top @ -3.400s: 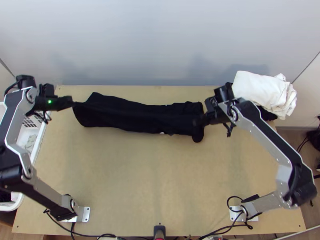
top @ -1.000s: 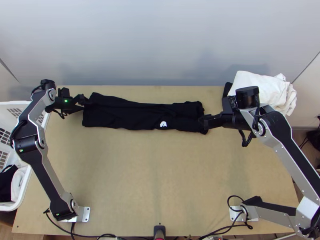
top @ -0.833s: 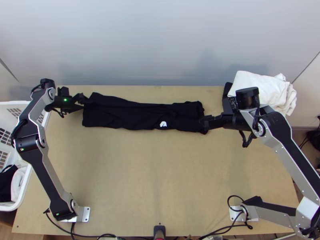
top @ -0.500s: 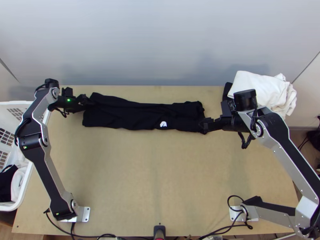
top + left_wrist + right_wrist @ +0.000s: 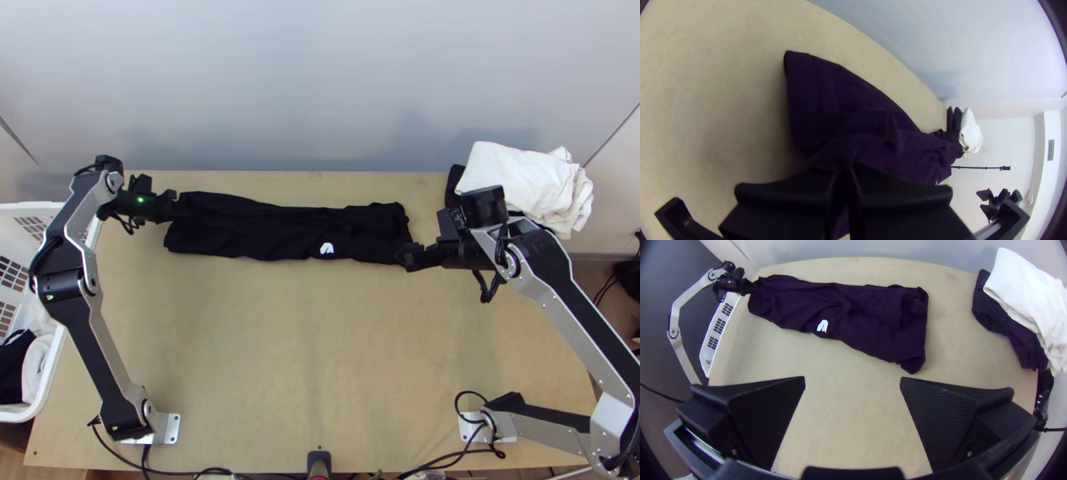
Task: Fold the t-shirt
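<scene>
– Where's the t-shirt [image 5: 288,232] now?

– Near the far edge of the tabletop [image 5: 240,360], lying in a long, narrow folded strip from left to right, a bit wrinkled. The white patch [image 5: 326,249] on it faces up, close to the near edge of the strip.

– And the left gripper [image 5: 178,210]?

– Over at the strip's left end, closed, with black cloth pinched between its fingers.

– What about the right gripper [image 5: 404,258]?

– By the other end, fingers spread wide, nothing between them. In its wrist view the shirt lies beyond the fingertips, apart from them.

– Anything else around?

– A white cloth [image 5: 512,176] on top of dark cloth at the far right corner, and a white basket [image 5: 48,376] beside the left edge with dark and white cloth inside
</scene>
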{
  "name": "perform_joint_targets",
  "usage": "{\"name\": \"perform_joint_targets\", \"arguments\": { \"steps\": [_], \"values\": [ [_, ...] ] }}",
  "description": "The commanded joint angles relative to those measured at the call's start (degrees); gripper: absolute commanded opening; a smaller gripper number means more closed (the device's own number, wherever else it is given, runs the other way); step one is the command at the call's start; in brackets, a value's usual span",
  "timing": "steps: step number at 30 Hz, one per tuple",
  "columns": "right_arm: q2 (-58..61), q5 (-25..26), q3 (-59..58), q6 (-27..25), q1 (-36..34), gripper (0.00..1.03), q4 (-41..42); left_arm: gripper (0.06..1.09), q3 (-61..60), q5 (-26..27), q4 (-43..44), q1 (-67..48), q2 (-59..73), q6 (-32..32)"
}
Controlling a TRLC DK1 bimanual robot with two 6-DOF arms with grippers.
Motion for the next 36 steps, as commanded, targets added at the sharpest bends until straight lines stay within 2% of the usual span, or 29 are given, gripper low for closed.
{"name": "perform_joint_targets", "arguments": {
  "steps": [1, 14, 32, 36],
  "values": [
    [-1.1, 0.0, -2.3, 0.4, 0.2, 0.99, 0.1, 0.09, -0.2, 1.2, -5.2, 1.8, -5.1, 0.4],
    [-3.7, 0.0, -8.2, 1.7, 1.0, 0.99, 0.8, 0.09, 2.4, 1.1, -7.7, -7.4, -13.3, -4.7],
    [-11.4, 0.0, -18.3, 3.9, 0.0, 0.99, 5.3, 0.09, 19.0, -6.0, -8.8, -24.7, -4.6, -12.6],
    [-12.4, 0.0, -19.8, 4.0, -0.5, 0.99, 5.6, 0.09, 21.4, -7.3, -6.6, -28.2, -3.0, -14.3]
  ]
}}
